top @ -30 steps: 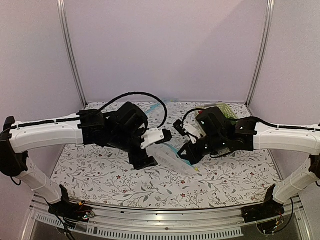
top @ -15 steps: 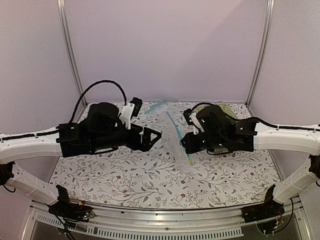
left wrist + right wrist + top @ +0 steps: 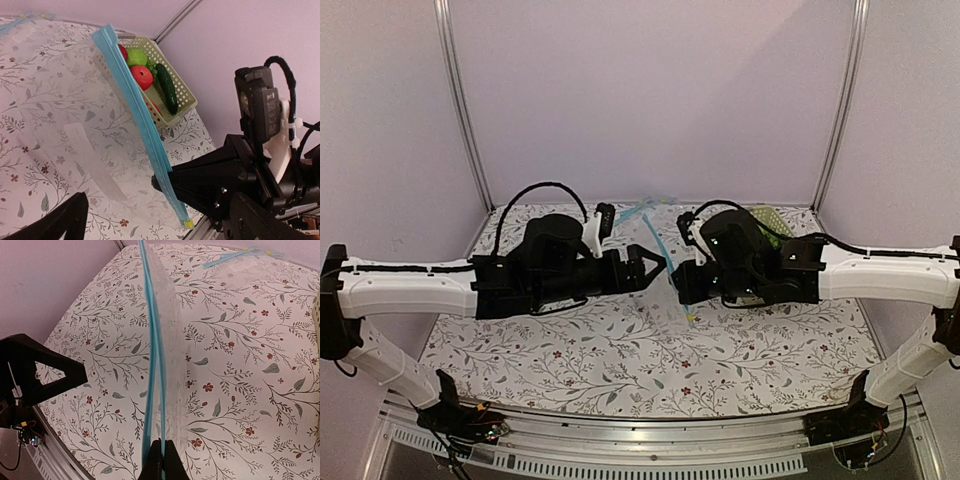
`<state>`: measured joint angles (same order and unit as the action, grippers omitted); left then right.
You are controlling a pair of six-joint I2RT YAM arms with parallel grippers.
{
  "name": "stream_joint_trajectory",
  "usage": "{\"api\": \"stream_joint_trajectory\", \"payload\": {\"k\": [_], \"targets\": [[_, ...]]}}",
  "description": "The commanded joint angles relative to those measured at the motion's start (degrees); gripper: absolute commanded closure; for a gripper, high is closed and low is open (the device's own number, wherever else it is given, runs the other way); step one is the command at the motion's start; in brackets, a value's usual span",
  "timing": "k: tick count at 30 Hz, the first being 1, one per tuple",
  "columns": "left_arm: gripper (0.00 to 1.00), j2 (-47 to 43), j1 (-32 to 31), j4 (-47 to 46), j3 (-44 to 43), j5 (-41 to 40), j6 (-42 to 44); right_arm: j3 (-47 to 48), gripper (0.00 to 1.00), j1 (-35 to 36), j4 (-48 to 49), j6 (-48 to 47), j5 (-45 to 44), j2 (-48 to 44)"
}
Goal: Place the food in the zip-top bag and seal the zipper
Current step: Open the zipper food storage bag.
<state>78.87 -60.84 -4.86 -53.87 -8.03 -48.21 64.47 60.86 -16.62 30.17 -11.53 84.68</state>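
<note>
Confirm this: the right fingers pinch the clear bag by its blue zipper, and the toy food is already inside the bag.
One thing is wrong: the food is not inside the zip-top bag. The left wrist view shows the red fruit and cucumber lying in the basket beyond it. The right fingers do pinch the bag by its zipper.
</note>
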Motion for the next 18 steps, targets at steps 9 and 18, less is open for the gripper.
{"api": "stream_joint_trajectory", "payload": {"k": [9,18], "targets": [[0.04,6.0,2.4,-1.8,-1.2,2.8,-3.5,3.3,1.0,2.8,-0.3,-2.1,-3.3,2.4],[0.21,6.4,3.6,-1.9,0.5,2.4,-3.7,4.7,1.0,4.0,-1.7,-3.5,-5.9,3.0]]}}
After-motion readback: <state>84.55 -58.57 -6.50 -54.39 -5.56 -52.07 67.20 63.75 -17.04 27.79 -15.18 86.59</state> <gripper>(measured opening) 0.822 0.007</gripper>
